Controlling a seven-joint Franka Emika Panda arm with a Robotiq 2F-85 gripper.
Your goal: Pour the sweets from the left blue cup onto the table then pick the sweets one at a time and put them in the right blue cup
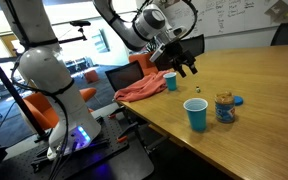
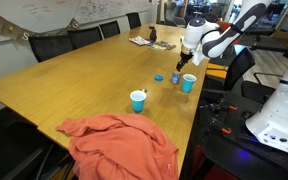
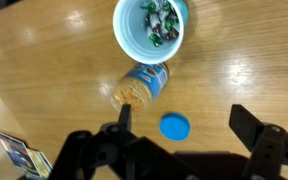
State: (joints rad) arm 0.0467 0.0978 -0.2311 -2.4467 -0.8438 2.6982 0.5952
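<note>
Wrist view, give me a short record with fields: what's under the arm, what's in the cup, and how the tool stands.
cup: bright blue cup, upright, seen from above
cup contents: sweets, several small wrapped pieces
jar: clear jar, uncapped, yellowish contents, next to the cup
lid: blue lid, flat on the table, beside the jar
tool: tool, open, holding nothing, above the lid
</note>
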